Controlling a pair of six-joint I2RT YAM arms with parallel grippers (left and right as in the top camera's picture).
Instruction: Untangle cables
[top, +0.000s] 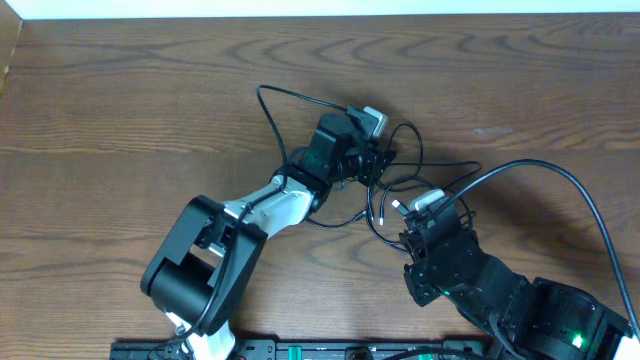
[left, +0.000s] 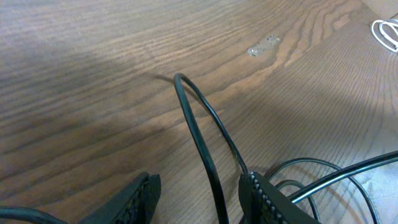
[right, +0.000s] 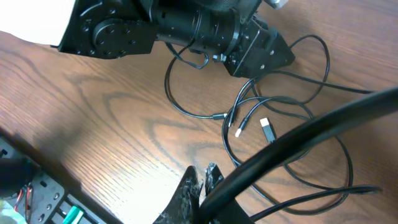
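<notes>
Your left gripper (left: 199, 182): jaws part open, a strand of the cables (left: 197, 134) running between them, not pinched | right gripper (right: 200, 183): closed tight, near the cables

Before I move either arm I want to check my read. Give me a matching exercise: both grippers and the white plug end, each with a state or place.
Things:
1. left gripper
2. right gripper
3. white plug end

States or places:
A. jaws shut
B. lying on the table
C. jaws apart, a black cable running between them

Pairs: 1-C, 2-A, 3-B
</notes>
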